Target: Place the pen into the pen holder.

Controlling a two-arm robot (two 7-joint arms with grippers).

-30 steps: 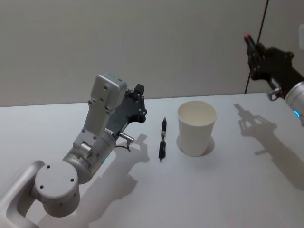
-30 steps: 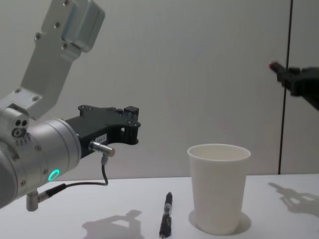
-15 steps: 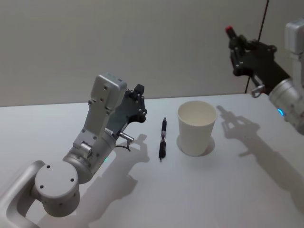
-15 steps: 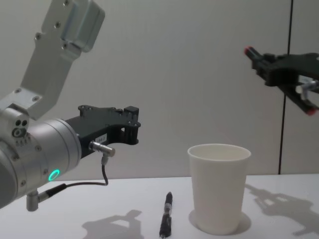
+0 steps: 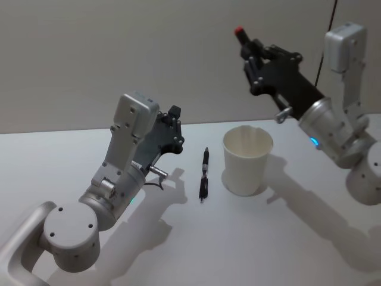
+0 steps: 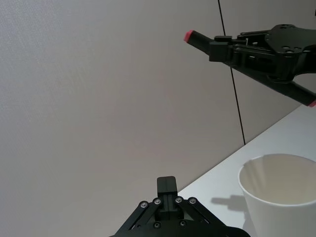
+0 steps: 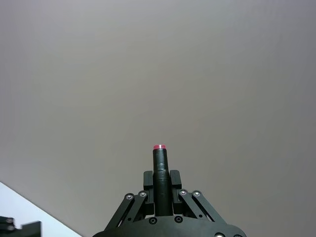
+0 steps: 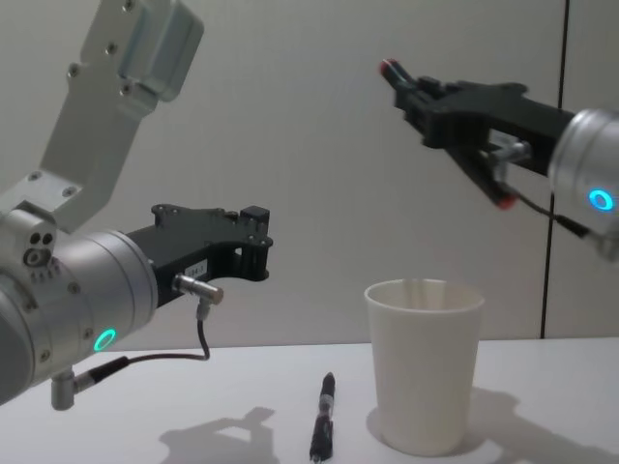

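Note:
The pen holder (image 5: 246, 161) (image 8: 424, 362) (image 6: 281, 197), a plain white paper cup, stands upright on the table. High above it my right gripper (image 5: 253, 50) (image 8: 430, 101) (image 7: 159, 175) is shut on a black pen (image 8: 484, 179) (image 6: 200, 40) (image 7: 159, 165) with red ends. That pen is tilted, one red end up and forward. A second black pen (image 5: 203, 174) (image 8: 322, 420) lies flat on the table just left of the cup. My left gripper (image 5: 174, 112) (image 8: 254, 215) (image 6: 166, 183) hangs shut and empty above the table, left of the lying pen.
The white table (image 5: 286, 238) ends at a plain grey wall. A thin dark vertical line (image 8: 564, 58) runs down the wall at the right. My left arm's forearm (image 5: 128, 137) rises large at the left.
My right arm has swung in from the far right toward the left, bringing the held pen over the cup. The left arm, the cup and the lying pen have not moved.

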